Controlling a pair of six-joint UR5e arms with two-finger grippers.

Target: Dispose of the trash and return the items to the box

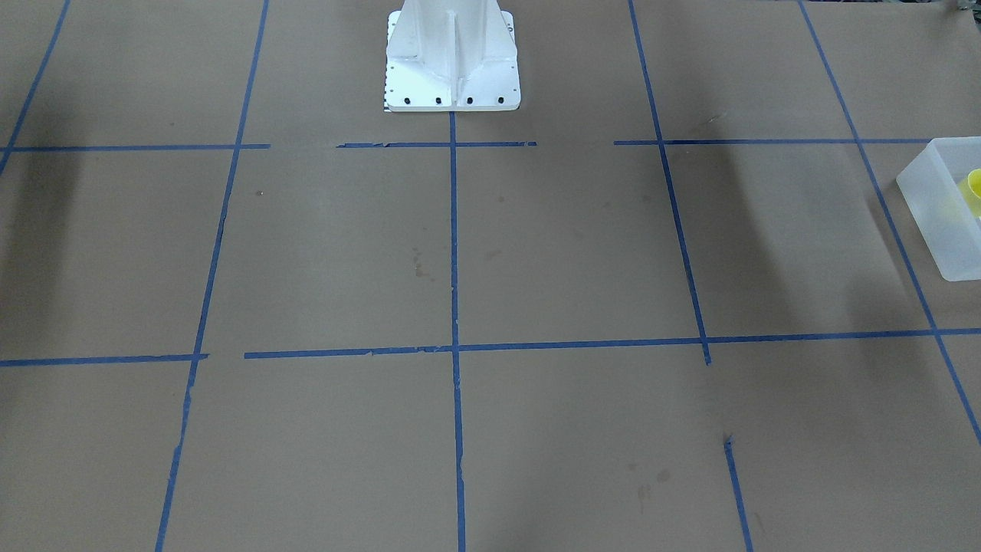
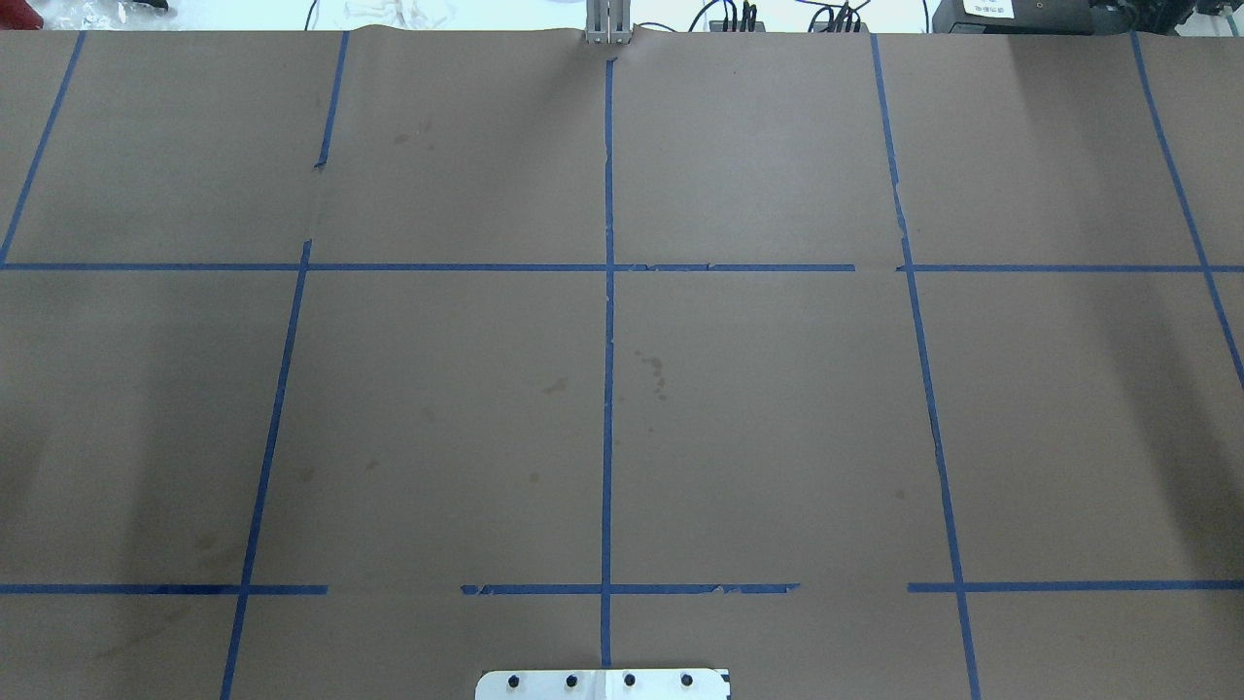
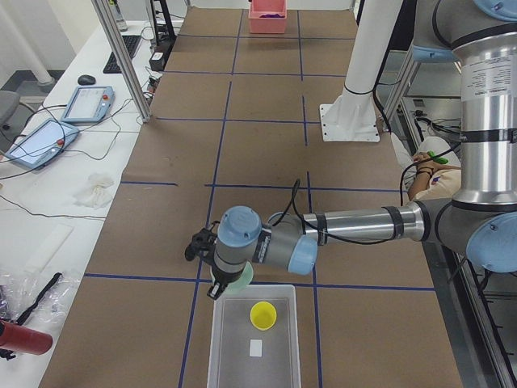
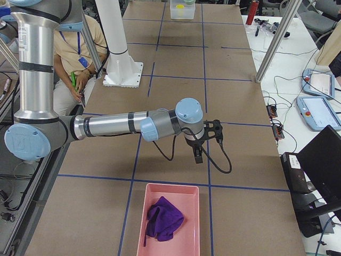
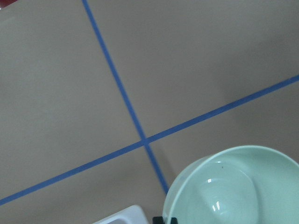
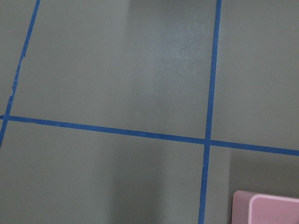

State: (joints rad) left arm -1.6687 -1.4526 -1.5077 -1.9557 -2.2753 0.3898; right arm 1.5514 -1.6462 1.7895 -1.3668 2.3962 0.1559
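Observation:
In the exterior left view my left gripper (image 3: 218,284) is shut on the rim of the pale mint-green bowl (image 3: 241,278) and holds it above the far left corner of the translucent box (image 3: 242,356). The bowl fills the lower right of the left wrist view (image 5: 233,189), with a box corner (image 5: 122,216) below it. The yellow cup (image 3: 262,314) stands inside the box; the cup (image 1: 975,187) and the box (image 1: 939,222) also show at the front-facing view's right edge. My right gripper (image 4: 200,152) hangs over the table beyond the pink tray; I cannot tell whether it is open or shut.
A pink tray (image 4: 187,242) holding a purple cloth (image 4: 164,220) lies at the table's right end; its corner shows in the right wrist view (image 6: 268,210). The white robot pedestal (image 1: 452,57) stands at the table's edge. A small white label (image 3: 256,347) lies in the box.

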